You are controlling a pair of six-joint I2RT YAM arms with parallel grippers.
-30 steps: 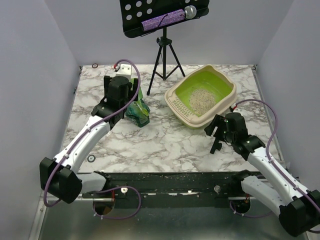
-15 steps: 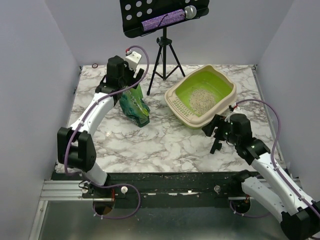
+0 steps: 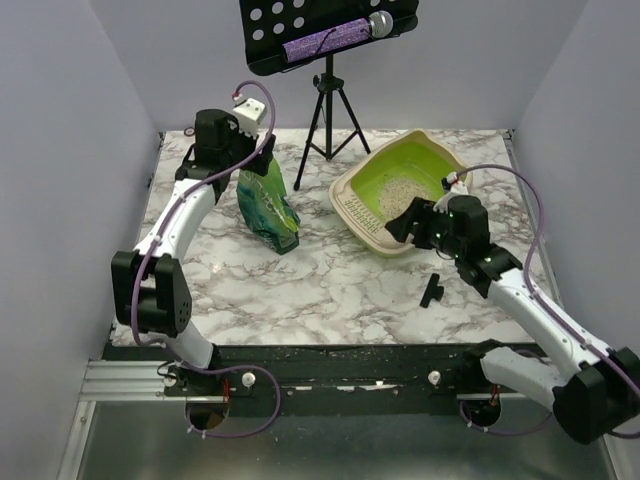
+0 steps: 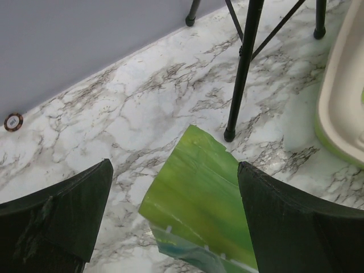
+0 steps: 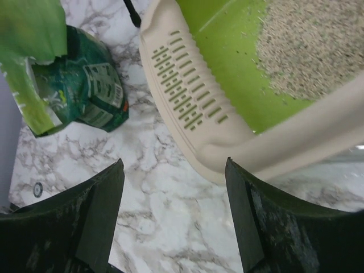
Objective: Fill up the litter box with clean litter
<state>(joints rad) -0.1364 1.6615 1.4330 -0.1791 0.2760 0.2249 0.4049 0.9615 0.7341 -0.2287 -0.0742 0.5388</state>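
We see the left gripper [image 4: 173, 222] released, jaws wide above the green litter bag [image 3: 268, 205] standing far left on the marble table [image 3: 330, 290]. The right gripper [image 5: 173, 222], also released, hovers at the near corner of the litter box [image 3: 400, 190], far right, with clean litter [image 5: 310, 48] piled inside

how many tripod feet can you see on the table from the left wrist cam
3: one foot beside the green bag, two feet farther back near the wall. None seem hidden.
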